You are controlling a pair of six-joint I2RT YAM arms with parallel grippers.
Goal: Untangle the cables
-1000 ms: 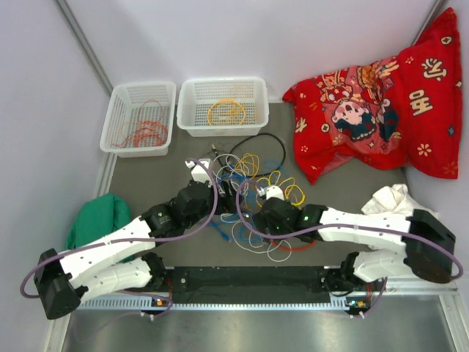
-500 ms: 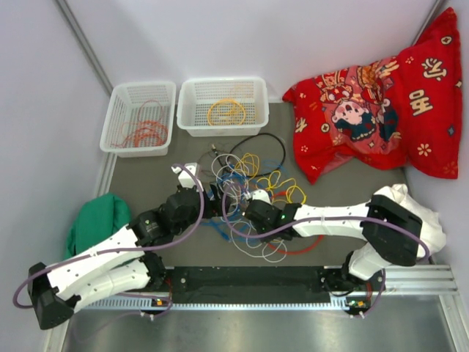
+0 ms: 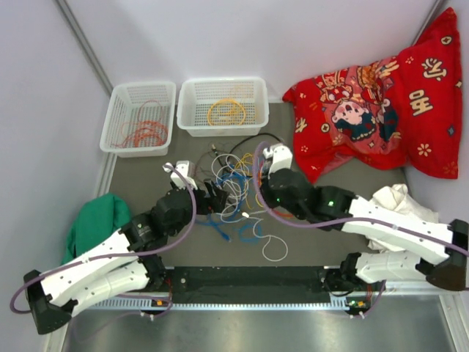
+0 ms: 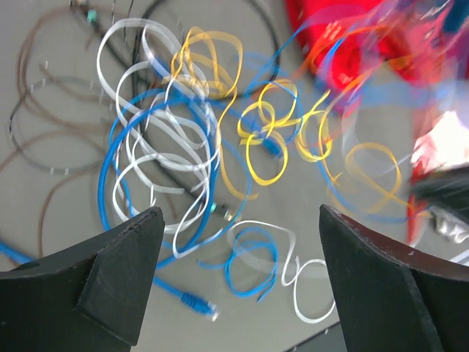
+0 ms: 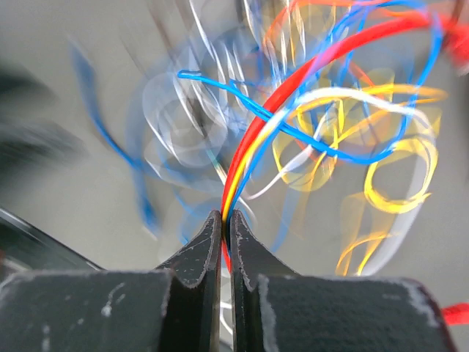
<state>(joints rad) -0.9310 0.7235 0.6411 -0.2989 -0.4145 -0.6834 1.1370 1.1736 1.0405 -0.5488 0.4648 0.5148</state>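
The cables (image 3: 233, 183) lie in a tangled heap of white, blue, yellow, black and brown loops on the grey mat between my two arms. My right gripper (image 3: 265, 167) is raised over the heap's far right side. In the right wrist view it (image 5: 226, 216) is shut on a red, a yellow and a blue strand (image 5: 293, 81) that arch up and away from the jaws. My left gripper (image 3: 212, 194) stands at the heap's left edge. It (image 4: 240, 213) is open, with the loops (image 4: 176, 147) beyond its fingers and nothing between them. A blue plug end (image 4: 192, 301) lies on the mat.
Two white baskets stand at the back: the left one (image 3: 143, 86) holds orange and red wires, the right one (image 3: 223, 81) a yellow coil. A red printed cushion (image 3: 374, 117) fills the back right. A green cloth (image 3: 99, 220) lies left, a white cloth (image 3: 396, 198) right.
My right gripper closed on strands in the heap, then rose and swung toward the back, drawing cables up with it. My left arm drew back a little to the left, still open.
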